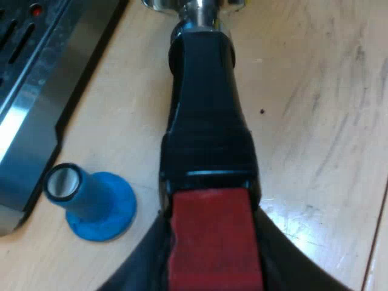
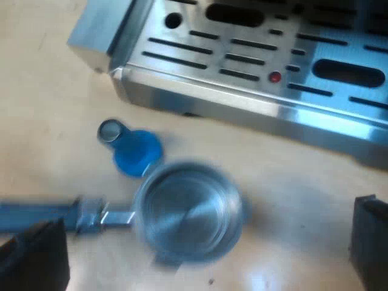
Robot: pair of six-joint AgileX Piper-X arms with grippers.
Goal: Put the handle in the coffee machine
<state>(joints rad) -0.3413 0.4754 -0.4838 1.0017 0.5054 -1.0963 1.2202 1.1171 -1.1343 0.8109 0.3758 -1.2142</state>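
The metal holder's dark handle (image 1: 206,109) runs straight away from my left gripper (image 1: 215,267), and its red end (image 1: 212,242) sits between the black fingers (image 1: 142,267), which are shut on it. The holder's metal neck (image 1: 197,15) lies over the wooden table. My right gripper (image 2: 203,248) hangs open above the holder's round metal basket (image 2: 188,212), with one finger (image 2: 36,254) near the handle (image 2: 36,217) and the other well clear of the basket. The basket looks smeared, as if moving.
A blue tamper (image 1: 97,203) (image 2: 133,150) stands on the wooden table (image 1: 315,121) close to the espresso machine's slotted metal drip tray (image 2: 254,66) (image 1: 36,91). A small red dot (image 2: 275,77) marks the tray.
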